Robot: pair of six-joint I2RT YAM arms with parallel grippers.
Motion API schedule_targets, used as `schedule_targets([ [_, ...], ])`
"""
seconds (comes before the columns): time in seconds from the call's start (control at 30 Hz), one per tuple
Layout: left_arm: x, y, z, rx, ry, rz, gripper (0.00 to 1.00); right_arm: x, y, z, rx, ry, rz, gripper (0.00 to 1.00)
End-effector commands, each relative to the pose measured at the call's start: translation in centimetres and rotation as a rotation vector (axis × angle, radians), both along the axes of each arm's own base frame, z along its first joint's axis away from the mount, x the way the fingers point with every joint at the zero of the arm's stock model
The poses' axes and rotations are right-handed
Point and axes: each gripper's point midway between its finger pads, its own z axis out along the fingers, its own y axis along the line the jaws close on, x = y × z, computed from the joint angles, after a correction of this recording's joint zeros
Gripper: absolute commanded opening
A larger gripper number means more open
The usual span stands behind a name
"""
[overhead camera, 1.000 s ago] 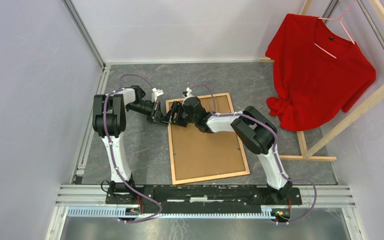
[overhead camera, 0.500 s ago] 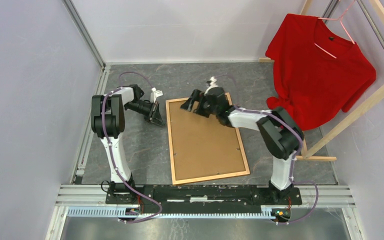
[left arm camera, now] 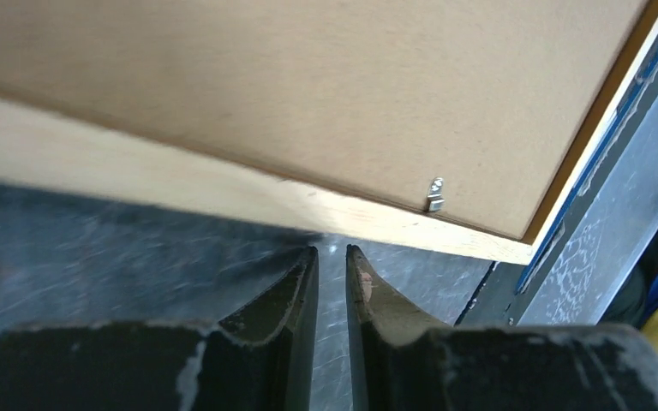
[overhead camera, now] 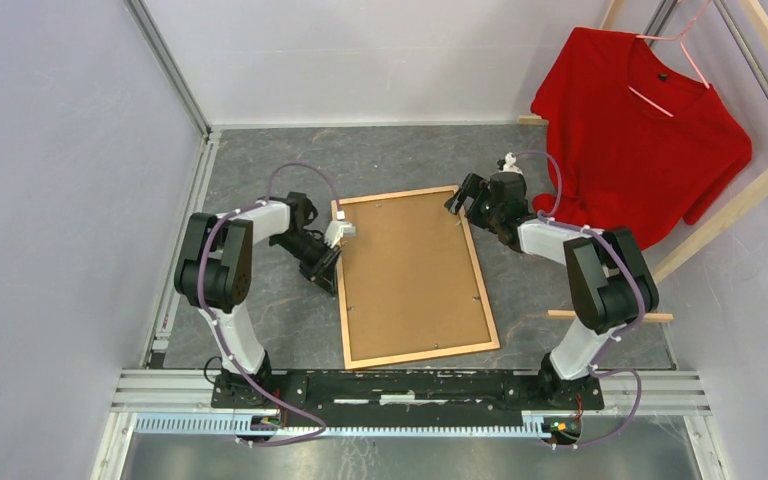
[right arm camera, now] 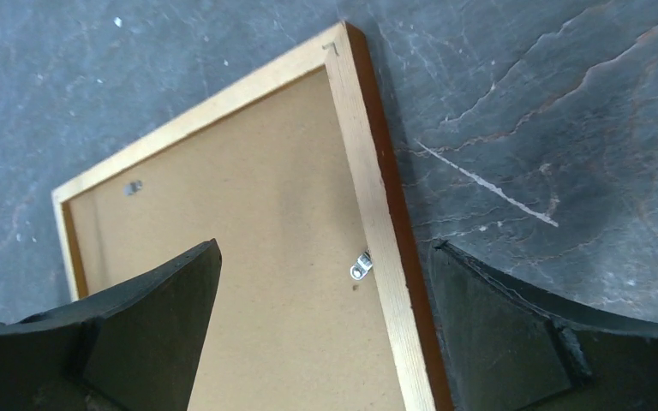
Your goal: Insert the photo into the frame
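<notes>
Pale wood straight ahead of the left gripper [left arm camera: 330, 253]: the left rail of the frame [overhead camera: 343, 300], lying face down on the grey table [overhead camera: 260, 170]. Fingers pinched almost together with only a thin slit between them, clasping nothing, tips low over the table and just short of that rail. Beyond the rail, a brown backing board [overhead camera: 410, 270] filling the frame, pinned by a small metal tab [left arm camera: 434, 195] a little to the right of the fingertips.

No sign of the photo in any view; possibly beneath the board, but cannot tell.

Further right, the right gripper [overhead camera: 465, 195] spread wide, grasping nothing, poised above the frame's far right corner with one finger over the board and the other over bare table. A second tab [right arm camera: 361, 267] just below and between the fingers, against the inner edge of the rail.

Judged by looks: thin rails, so light and stiff but broad, prone to swing or twist if lifted from one corner. Flat on the table, little for a finger to get under; best pinched across a rail near mid-length, or tipped up at an edge first. Tabs small and fiddly, needing a fingertip push sideways. A paper print, if inside, likely limp and easily creased.
</notes>
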Motion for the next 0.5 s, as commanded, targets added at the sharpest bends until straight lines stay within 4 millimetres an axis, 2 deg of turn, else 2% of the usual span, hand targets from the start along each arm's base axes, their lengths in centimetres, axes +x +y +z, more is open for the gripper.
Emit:
schedule_targets([
  [0.0,0.0,0.0,-1.4,0.071,-0.116,-0.094,0.26,1.2,1.8,-0.9,-0.003,0.004,0.072,0.98],
  [0.13,-0.8,-2.1,-1.4,0.056,-0.129,-0.128,0.26,2.8,6.5,-0.7,-0.070,0.001,0.153,0.97],
  [0.3,-2.2,-5.9,-1.0,0.005,-0.149,-0.218,0.27,4.5,15.0,0.6,-0.026,-0.032,0.291,0.98],
  [0.4,-3.3,-7.2,-0.9,-0.009,-0.129,-0.272,0.33,5.0,20.1,1.0,0.020,-0.034,0.402,0.98],
  [0.43,-3.5,-7.4,-0.9,-0.007,-0.122,-0.289,0.38,4.8,21.5,0.5,0.041,-0.017,0.441,0.98],
  [0.47,-3.7,-7.4,-0.8,-0.005,-0.115,-0.302,0.44,5.1,22.8,0.9,0.064,-0.021,0.470,0.98],
])
